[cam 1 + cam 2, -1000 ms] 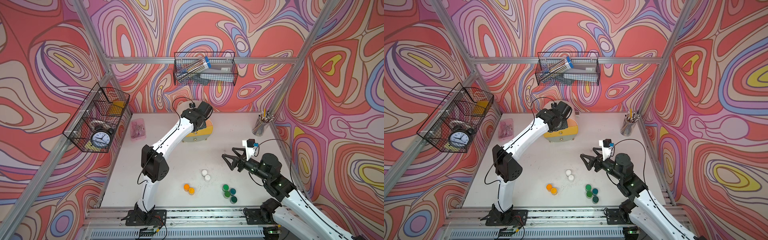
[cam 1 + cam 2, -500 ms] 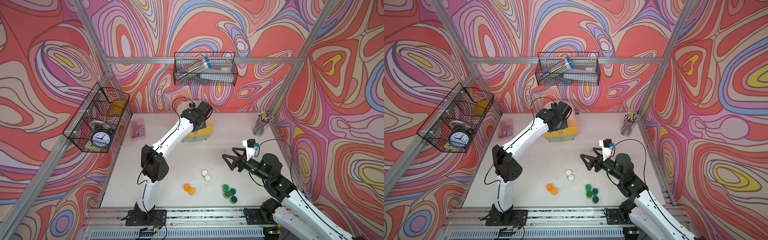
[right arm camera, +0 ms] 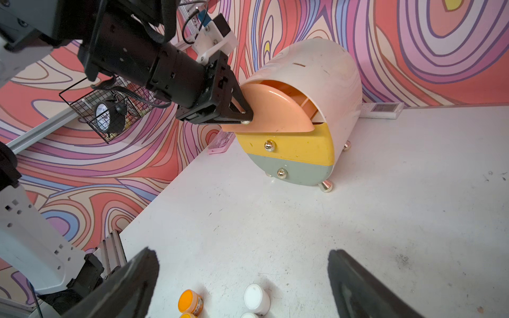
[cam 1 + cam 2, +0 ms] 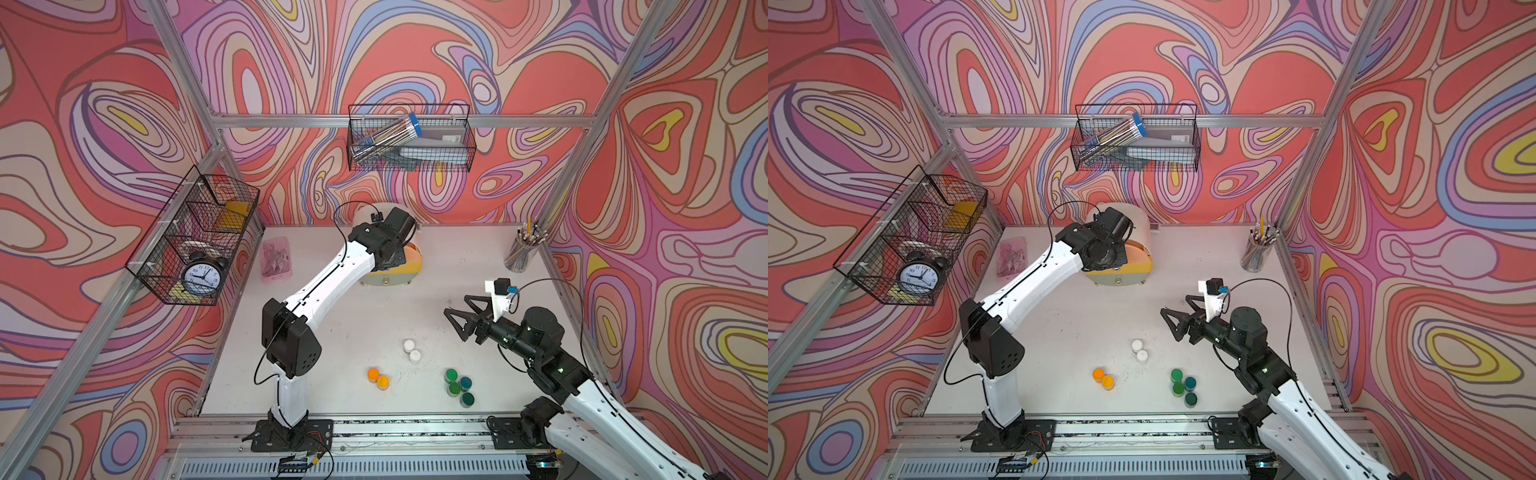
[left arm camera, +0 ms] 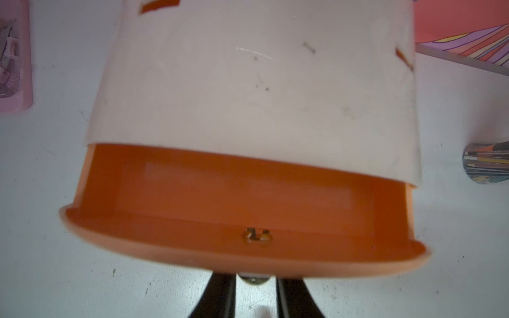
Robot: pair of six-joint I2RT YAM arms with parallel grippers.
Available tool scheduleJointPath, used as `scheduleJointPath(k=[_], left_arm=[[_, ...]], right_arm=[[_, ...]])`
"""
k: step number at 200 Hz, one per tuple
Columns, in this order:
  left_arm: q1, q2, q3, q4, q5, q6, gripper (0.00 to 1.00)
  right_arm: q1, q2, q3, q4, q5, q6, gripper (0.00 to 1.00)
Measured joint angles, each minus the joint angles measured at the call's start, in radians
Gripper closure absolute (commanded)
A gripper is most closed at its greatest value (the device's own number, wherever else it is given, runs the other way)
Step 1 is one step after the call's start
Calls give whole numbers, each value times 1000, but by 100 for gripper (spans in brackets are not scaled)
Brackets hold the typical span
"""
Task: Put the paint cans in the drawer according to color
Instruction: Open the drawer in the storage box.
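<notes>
currently the left gripper (image 3: 243,119) is clenched on the knob (image 5: 253,279) of the peach drawer (image 3: 275,110), which stands partly out of the cabinet (image 3: 316,68). the drawer has slid outward over the last second, so the pull looks unfinished. the right gripper (image 4: 456,304) hovers released above the table (image 4: 353,316). all eight cans (image 4: 454,388) sit unsorted near the front edge, well apart from the cabinet.

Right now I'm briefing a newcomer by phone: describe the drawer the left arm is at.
At the back of the table stands a cream drum cabinet with three stacked drawers. The peach drawer is topmost, and only it is pulled out, the left gripper shut on its knob.
</notes>
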Motion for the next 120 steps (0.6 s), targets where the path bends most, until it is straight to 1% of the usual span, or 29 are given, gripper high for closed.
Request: scheduleJointPath(k=[79, 120], left_arm=[[-39, -116, -130, 1, -2, -2, 86], [-57, -151, -173, 2, -17, -6, 86]], right_arm=[[0, 6, 0, -1, 0, 0, 2], [0, 6, 0, -6, 1, 0, 2]])
